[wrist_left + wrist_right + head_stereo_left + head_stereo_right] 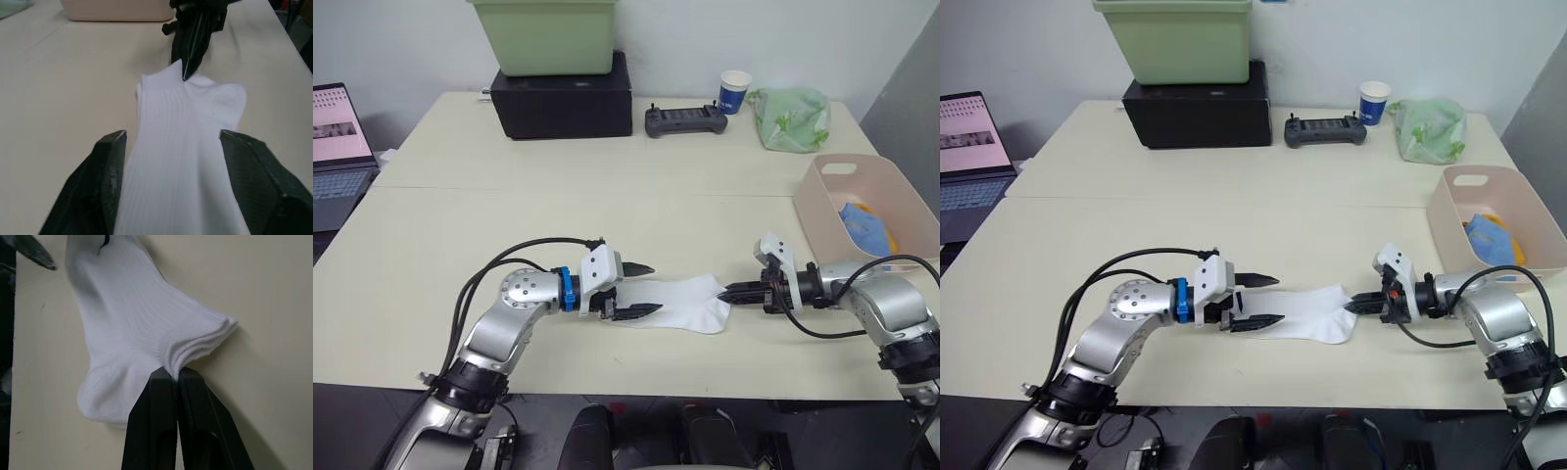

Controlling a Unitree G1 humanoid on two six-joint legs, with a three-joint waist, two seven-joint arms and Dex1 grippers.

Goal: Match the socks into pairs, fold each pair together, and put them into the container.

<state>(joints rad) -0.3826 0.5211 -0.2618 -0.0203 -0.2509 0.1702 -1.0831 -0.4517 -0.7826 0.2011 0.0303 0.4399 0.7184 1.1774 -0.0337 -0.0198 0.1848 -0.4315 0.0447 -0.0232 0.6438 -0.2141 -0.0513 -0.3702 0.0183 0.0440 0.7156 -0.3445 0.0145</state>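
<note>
On the desk point(509, 215), near its front edge, you see the white socks point(690, 302) lying flat as a stacked pair, well to the left of the pink container point(822, 211). Your right pincer point(730, 291) is pressed together, clamped on the cuff edges of the white socks at the end nearer the container; the right wrist view shows several layered cuff edges pinched between its black fingers point(161, 431). Your left pincer point(646, 289) sits at the opposite end of the socks, farther from the container, with its fingers point(98, 186) spread apart, one on each side of the fabric and not gripping it. Inside the container lie a light blue sock point(864, 230) and a bit of mustard-orange sock point(889, 235) beside it. Beyond the container, toward the far edge of the desk, rest a pale green bag point(790, 117) and a blue paper cup point(734, 91).
</note>
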